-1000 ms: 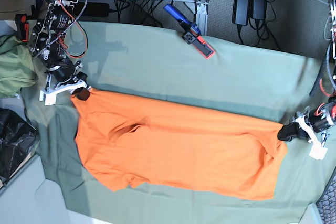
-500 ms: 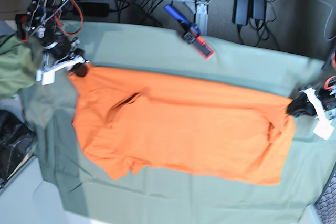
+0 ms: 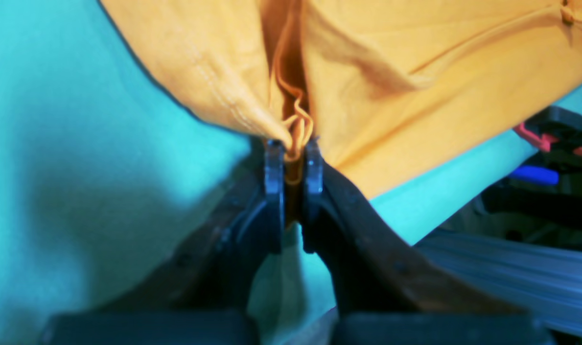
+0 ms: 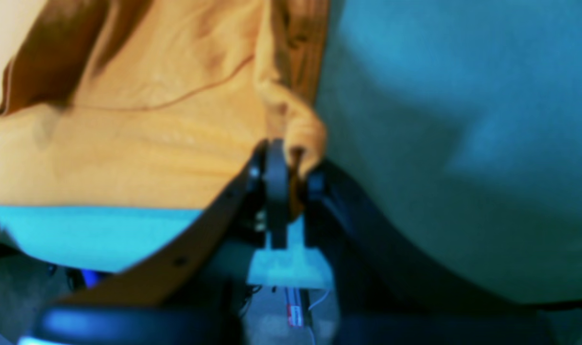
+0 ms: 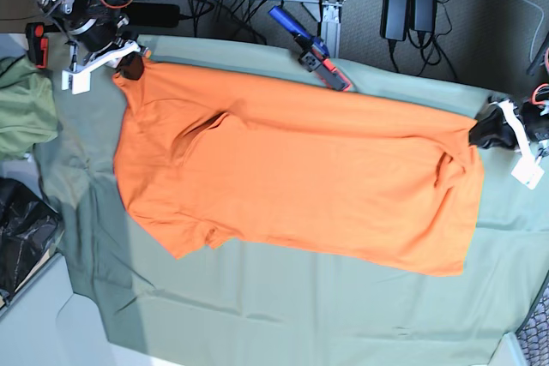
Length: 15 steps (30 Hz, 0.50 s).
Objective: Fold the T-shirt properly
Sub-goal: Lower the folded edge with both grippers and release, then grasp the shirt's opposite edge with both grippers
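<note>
Your T-shirt lies spread across the table cloth, hem corner pinched in the left gripper, shoulder corner in the right gripper, both jaws clamped narrow on fabric. Since a second ago both grippers have dragged it toward the far edge, now reaching the blue tool. Looks like repositioning before folding.

Blurred T-shirt cloth, right wrist view

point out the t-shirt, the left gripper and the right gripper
T-shirt (image 5: 300, 177), base view, middle of the cloth
left gripper (image 3: 294, 153), left wrist view, between fingertips
right gripper (image 4: 293, 165), right wrist view, between fingertips
</note>
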{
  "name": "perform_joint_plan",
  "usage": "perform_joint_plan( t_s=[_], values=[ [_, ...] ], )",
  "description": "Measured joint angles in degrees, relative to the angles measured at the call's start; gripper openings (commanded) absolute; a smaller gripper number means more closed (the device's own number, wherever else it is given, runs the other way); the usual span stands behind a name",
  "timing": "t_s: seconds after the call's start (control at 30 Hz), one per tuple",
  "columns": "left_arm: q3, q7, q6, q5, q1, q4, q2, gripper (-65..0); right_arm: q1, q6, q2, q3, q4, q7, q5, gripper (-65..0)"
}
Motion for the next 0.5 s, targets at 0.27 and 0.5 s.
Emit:
perform_joint_plan(
  t_s=[0.27,0.5],
  values=[
    [0.0,-1.6,-0.1,3.2,0.0,0.2,0.0,-29.3,0.0,0.0,0.0,0.1,0.0,1.4,-3.6,-24.1],
    [-9.1,-0.8,0.0,4.8,0.2,2.7,-0.3,-29.3,0.0,0.0,0.0,3.1,0.0,0.8,-4.3,-24.1]
  ],
)
